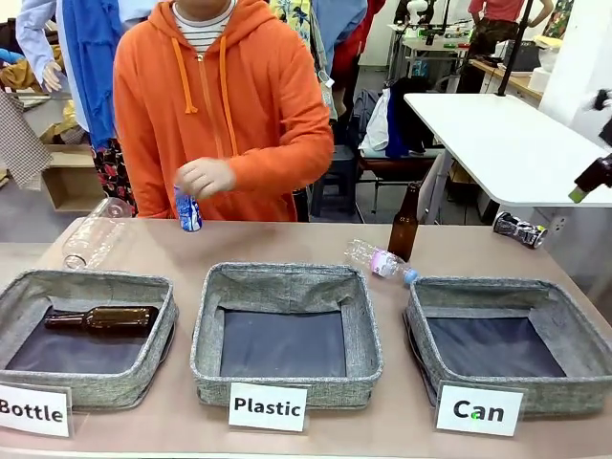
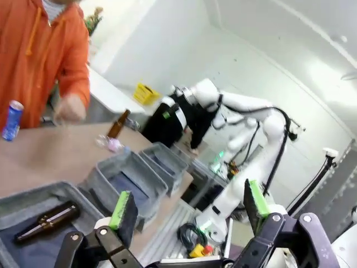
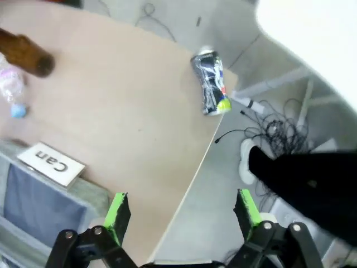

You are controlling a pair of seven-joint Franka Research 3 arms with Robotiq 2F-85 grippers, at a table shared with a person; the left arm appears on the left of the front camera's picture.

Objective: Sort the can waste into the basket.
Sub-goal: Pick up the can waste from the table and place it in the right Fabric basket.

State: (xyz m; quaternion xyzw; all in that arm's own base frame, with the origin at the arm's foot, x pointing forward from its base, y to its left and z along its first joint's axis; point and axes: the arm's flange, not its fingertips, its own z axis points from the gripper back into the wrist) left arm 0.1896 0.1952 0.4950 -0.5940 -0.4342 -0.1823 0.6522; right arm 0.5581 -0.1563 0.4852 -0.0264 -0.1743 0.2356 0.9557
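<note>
Hovering with jaws spread wide and nothing between them, the right gripper (image 3: 181, 212) looks down past the edge of the table (image 1: 287, 247), so I judge the job to be at its first reach: the basket (image 1: 564, 392) behind the card (image 1: 478, 409) reading "Can", at about four o'clock on the table in the front view, holds nothing yet. The crushed can (image 1: 519, 229) lies on its side at about two o'clock, near the far right corner. In the right wrist view it sits at about one o'clock, long axis running roughly twelve to six, yellow-green end toward six. The fingers stand across that axis, so the next move probably calls for a descent onto it with little wrist turn. The blue can (image 1: 188, 210) stands upright at eleven o'clock, axis vertical, just under the person's hand (image 1: 206, 177); whether they touch I cannot tell. The left gripper (image 2: 188, 204) is likewise agape and empty
</note>
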